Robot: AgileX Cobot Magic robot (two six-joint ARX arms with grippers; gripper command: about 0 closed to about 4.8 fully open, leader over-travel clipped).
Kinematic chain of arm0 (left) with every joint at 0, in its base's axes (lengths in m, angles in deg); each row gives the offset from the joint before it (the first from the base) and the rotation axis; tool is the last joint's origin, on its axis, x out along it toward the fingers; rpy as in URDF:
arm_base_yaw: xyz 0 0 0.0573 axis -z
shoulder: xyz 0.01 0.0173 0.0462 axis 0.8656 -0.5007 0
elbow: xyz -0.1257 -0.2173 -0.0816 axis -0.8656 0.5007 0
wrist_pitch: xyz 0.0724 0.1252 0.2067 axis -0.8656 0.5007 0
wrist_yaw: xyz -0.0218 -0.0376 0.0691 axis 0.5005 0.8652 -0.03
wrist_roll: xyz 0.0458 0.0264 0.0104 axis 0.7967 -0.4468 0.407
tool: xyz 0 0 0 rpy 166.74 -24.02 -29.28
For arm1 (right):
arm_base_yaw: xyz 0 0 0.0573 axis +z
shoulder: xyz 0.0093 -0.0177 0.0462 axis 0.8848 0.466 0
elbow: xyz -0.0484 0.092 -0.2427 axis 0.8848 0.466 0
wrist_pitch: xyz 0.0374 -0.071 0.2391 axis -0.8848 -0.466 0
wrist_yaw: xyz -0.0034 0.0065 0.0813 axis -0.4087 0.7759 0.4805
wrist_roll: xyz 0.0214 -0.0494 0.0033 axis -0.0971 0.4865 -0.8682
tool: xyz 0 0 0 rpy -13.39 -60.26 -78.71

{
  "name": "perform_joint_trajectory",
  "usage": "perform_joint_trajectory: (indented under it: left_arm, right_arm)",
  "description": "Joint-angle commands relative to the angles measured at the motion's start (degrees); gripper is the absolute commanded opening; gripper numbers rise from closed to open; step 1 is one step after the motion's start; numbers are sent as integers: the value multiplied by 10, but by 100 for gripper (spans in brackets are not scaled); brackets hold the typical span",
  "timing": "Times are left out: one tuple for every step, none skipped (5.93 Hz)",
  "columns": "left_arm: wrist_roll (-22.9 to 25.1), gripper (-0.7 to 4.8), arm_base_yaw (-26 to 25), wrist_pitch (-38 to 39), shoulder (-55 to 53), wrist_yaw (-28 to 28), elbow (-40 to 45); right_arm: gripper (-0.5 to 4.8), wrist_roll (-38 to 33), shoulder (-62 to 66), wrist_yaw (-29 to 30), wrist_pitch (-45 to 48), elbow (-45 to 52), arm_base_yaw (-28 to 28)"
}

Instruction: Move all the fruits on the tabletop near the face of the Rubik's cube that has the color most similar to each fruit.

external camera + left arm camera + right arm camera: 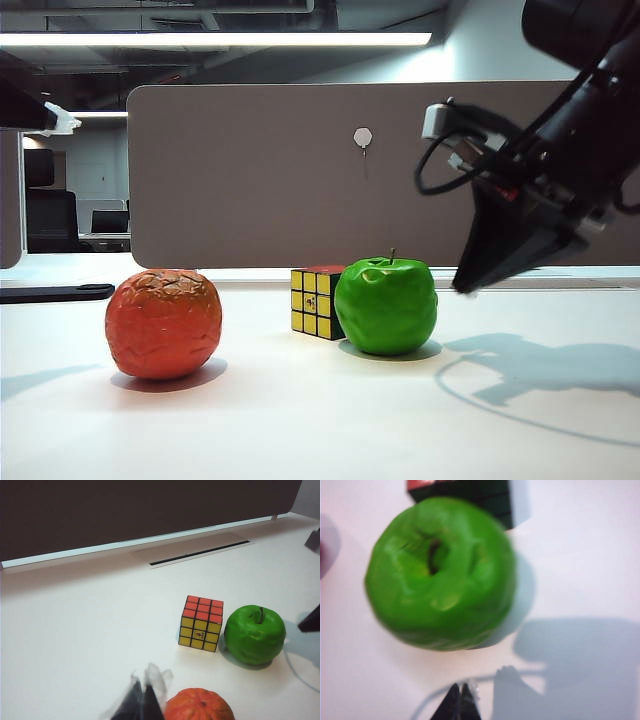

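— Orange-red fruit (199, 705) sits below and to the right of our left gripper (142, 707), fingers together, empty, well apart from the Rubik's cube (201, 623).
— Beyond it the green apple (440, 572) rests against the cube, just ahead of our right gripper (460, 702), fingers pressed together; any nudge could roll it away.

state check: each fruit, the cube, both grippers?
green apple: upright on the table, stem up, right beside the cube.
orange-red fruit: on the table, apart from the cube, on its yellow-face side.
cube: flat on the table, red face up.
left gripper: shut, empty, above and to the left of the orange-red fruit.
right gripper: shut, empty, in the air beside the apple.
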Motion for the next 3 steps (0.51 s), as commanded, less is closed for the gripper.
perform_joint_trajectory:
  left_arm:
    - [-12, -5, 0, 3, 0, 5, 1]
    - [-12, -5, 0, 8, 0, 5, 4]
    - [-10, 28, 0, 18, -1, 5, 9]
  right_arm:
    - [-1, 2, -130, -87, 50, -3, 1]
    - [-1, 2, -150, -86, 57, -3, 1]
    - [-1, 2, -153, -85, 47, -3, 1]
